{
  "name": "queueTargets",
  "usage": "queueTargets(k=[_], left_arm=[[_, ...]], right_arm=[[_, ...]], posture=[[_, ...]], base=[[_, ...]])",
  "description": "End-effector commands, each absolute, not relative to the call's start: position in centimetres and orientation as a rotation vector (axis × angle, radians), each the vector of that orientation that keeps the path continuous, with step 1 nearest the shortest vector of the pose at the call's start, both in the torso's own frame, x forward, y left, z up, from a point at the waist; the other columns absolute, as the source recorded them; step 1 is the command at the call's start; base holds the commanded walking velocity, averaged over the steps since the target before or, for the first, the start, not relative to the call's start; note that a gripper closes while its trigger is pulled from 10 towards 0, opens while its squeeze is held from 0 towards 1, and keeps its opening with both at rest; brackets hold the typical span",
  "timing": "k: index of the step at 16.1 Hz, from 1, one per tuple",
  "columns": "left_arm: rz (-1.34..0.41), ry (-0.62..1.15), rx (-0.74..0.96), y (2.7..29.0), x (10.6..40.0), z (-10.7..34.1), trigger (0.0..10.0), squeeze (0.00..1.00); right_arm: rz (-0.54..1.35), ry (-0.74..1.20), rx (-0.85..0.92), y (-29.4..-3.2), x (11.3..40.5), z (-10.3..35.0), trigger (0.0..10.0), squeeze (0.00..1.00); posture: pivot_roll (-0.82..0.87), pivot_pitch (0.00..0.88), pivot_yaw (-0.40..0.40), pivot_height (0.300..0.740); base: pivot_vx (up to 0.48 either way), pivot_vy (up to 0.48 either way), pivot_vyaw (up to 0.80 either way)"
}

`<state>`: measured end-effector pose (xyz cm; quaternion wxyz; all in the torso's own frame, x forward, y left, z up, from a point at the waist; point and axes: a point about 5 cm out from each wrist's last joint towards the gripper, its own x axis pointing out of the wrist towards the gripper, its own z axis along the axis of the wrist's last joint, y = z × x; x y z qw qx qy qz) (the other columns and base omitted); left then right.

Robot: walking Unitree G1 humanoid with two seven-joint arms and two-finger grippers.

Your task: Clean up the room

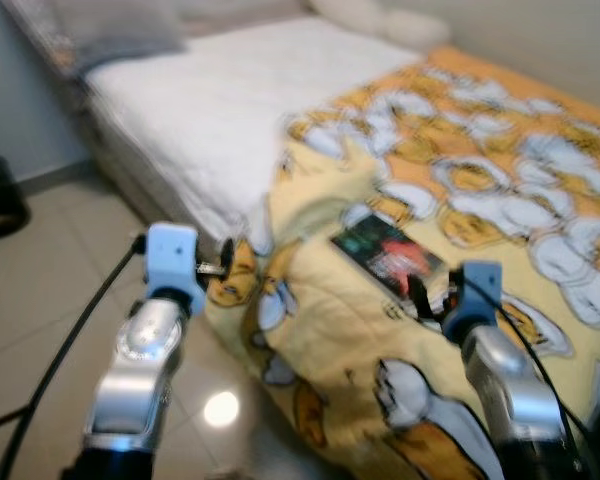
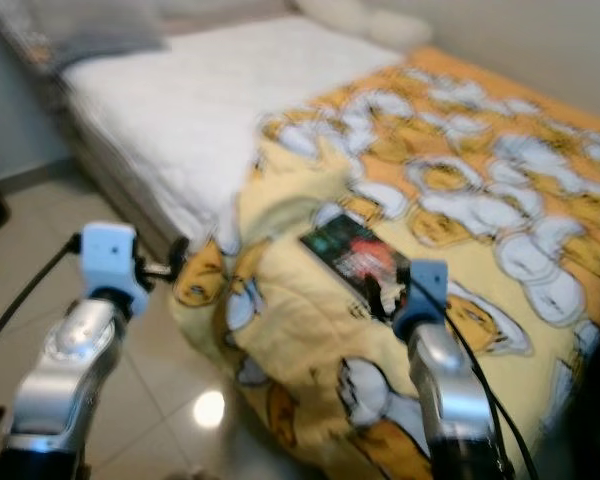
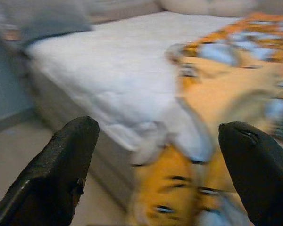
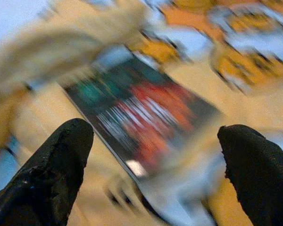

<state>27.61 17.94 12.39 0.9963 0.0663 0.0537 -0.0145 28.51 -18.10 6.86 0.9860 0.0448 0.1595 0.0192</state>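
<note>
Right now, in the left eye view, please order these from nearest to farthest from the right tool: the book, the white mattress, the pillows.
1. Book: on the duck blanket, just ahead of the right tool.
2. White mattress: bare part, to the left.
3. Pillows: at the far head end.

4 views: 2 head eyes, 2 wrists, all blurred.

Both head eyes look forward and down over the 2 arms at the bed [image 1: 230,110] and its yellow blanket [image 2: 310,340], sharing the dark book [image 1: 385,252]. The left wrist camera faces the mattress edge between its spread fingers [image 3: 56,174]; the right wrist camera looks closely at the book between its fingers [image 4: 47,169].
</note>
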Motion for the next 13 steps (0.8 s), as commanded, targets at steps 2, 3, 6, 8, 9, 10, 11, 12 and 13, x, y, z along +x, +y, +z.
queueTargets(k=[2,3,6,8,9,10,11,12,13], left_arm=[[-0.017,0.118,0.145,18.4,27.4,12.2,10.0,0.87],[-0.026,0.12,0.15,18.3,27.4,12.2,10.0,0.87],[-0.124,0.121,0.181,17.4,27.0,12.2,10.0,0.86],[-0.173,0.127,0.206,17.2,26.6,12.4,10.0,0.85],[-0.206,0.127,0.221,17.2,26.3,12.5,10.0,0.85],[-0.251,0.134,0.226,17.3,26.0,12.4,10.0,0.85],[-0.273,0.138,0.227,17.3,25.8,12.3,10.0,0.85],[-0.335,0.148,0.234,17.3,25.6,12.2,10.0,0.85],[-0.376,0.16,0.234,17.2,25.7,12.2,10.0,0.84]], right_arm=[[0.077,0.317,0.095,-17.1,28.6,7.0,10.0,0.0],[0.082,0.321,0.094,-17.1,28.6,6.9,10.0,0.0],[0.133,0.346,0.109,-17.1,28.2,6.9,10.0,0.0],[0.177,0.357,0.142,-17.0,27.9,7.2,10.0,0.0],[0.198,0.364,0.153,-16.9,27.8,7.2,10.0,0.0],[0.224,0.38,0.164,-16.9,27.6,7.1,10.0,0.0],[0.235,0.383,0.172,-17.0,27.5,7.1,10.0,0.0],[0.295,0.411,0.228,-17.0,27.2,6.9,10.0,0.11],[0.348,0.431,0.206,-16.9,27.1,6.9,10.0,1.0]], posture=[[0.04,0.0,-0.051,0.74],[0.04,0.0,-0.051,0.74],[0.05,0.0,-0.055,0.74],[0.05,0.0,-0.054,0.74],[0.05,0.0,-0.055,0.74],[0.05,0.0,-0.054,0.74],[0.05,0.0,-0.05,0.74],[0.04,0.0,-0.043,0.74],[0.03,0.0,-0.034,0.74]], base=[[0.39,0.0,0.0],[0.371,0.0,0.0],[0.202,0.0,0.0],[0.0,0.0,0.0],[0.0,0.0,0.0],[0.0,0.0,0.0],[0.0,0.0,0.0],[0.0,0.0,0.0],[0.0,0.0,0.0]])
